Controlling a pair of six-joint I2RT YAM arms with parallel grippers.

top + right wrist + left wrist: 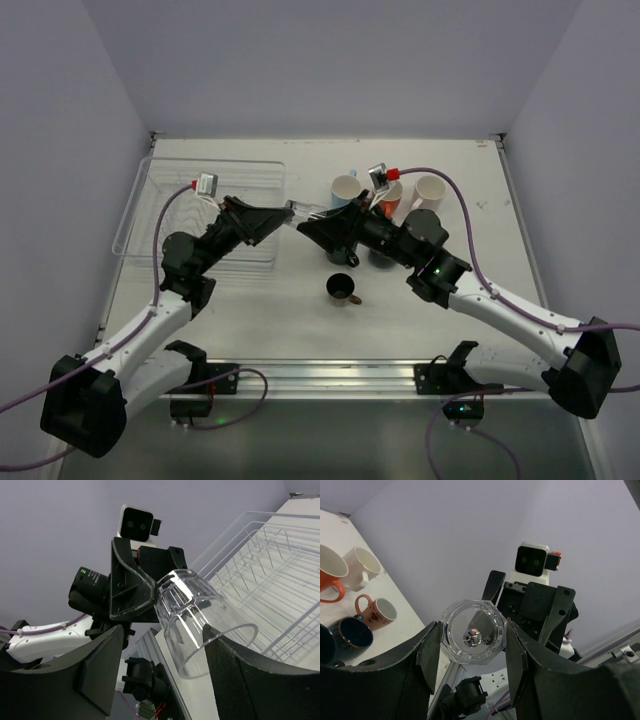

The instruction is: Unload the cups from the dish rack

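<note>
Tumbler (303, 211) of clear glass hangs mid-frame above the bench (270, 320), clenched at its base by the left gripper (284, 218). The right gripper (312, 228) stands spread wide around its mouth. The dish rack (140, 215) lies upper left.
</note>
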